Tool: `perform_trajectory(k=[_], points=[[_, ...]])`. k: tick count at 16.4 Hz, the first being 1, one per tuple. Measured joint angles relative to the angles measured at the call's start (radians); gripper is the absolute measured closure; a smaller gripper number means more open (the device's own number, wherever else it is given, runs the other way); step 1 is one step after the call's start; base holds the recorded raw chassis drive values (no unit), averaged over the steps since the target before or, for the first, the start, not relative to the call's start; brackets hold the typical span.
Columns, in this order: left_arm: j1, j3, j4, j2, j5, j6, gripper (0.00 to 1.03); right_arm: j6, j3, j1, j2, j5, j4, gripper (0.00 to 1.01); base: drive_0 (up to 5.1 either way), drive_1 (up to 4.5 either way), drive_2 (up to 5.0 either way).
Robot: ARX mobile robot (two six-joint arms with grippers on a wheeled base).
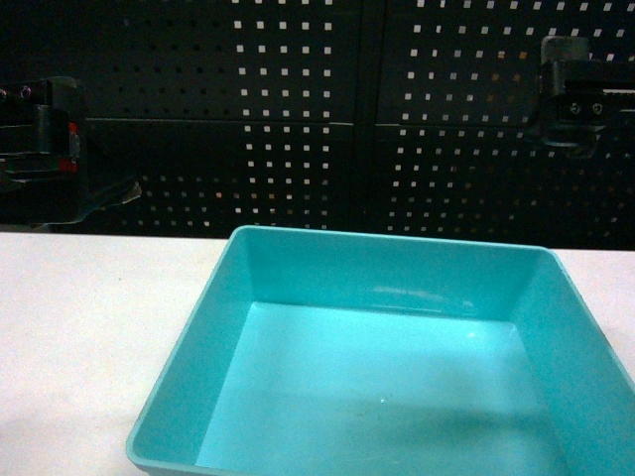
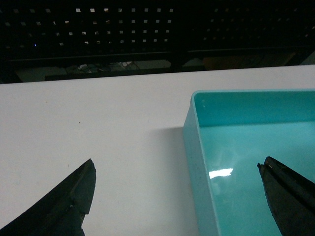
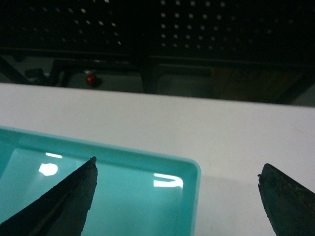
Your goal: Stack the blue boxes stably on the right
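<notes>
**Turquoise tub on white counter, both claws spread over its side walls**

Left claw (image 2: pixel 177 196): jaws spread wide, holding nothing. One dark fingertip (image 2: pixel 74 196) hangs over bare counter (image 2: pixel 98 123); the other is over the tub's floor. The tub's left wall runs between the two, untouched as far as the wrist view shows.

Right claw (image 3: pixel 177 196): jaws equally wide, nothing held. One fingertip (image 3: pixel 69 196) sits above the tub interior, its partner above bare counter. The tub's right wall and rounded far corner lie between them; contact cannot be told.

Turquoise tub (image 1: pixel 387 297): smooth tapered walls, thin rim, glossy floor with light reflections, nothing inside. It sits flat on the counter, under and between both claws, filling the lower middle of the head view. Its near edge is cut off by the frame.

Royal-blue crate: not visible in any view.

Surroundings: dark perforated panel (image 1: pixel 317 109) beyond the counter's far edge, ahead of both claws. Open white counter lies outboard of each claw and beyond the tub's far rim. A small red object (image 3: pixel 90 78) shows below the panel, well past the right claw.
</notes>
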Motion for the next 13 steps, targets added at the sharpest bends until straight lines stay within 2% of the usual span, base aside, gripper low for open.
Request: perform_trajectory(k=[2,3,4,5,6,10,13], points=[[0.000,0.000,0.000,0.000,0.000,0.000,0.05,0.020,0.039,-0.038,0.069,0.002,-0.142,0.03,0.0,0.00,0.0],[0.000,0.000,0.000,0.000,0.000,0.000,0.05,0.034,0.065,-0.053,0.157,-0.024,-0.221,0.03,0.0,0.00,0.0],[0.000,0.000,0.000,0.000,0.000,0.000,0.05,0.046,0.088,-0.064,0.255,-0.027,-0.272,0.03,0.0,0.00,0.0],[0.000,0.000,0.000,0.000,0.000,0.000,0.05,0.050,0.095,-0.064,0.322,-0.019,-0.262,0.03,0.0,0.00,0.0],[0.000,0.000,0.000,0.000,0.000,0.000,0.05,0.060,0.113,-0.061,0.368,-0.037,-0.294,0.03,0.0,0.00,0.0],[0.000,0.000,0.000,0.000,0.000,0.000,0.05,0.061,0.122,-0.022,0.369,-0.050,-0.282,0.03,0.0,0.00,0.0],[0.000,0.000,0.000,0.000,0.000,0.000,0.05,0.061,0.100,-0.018,0.374,-0.053,-0.268,0.03,0.0,0.00,0.0]])
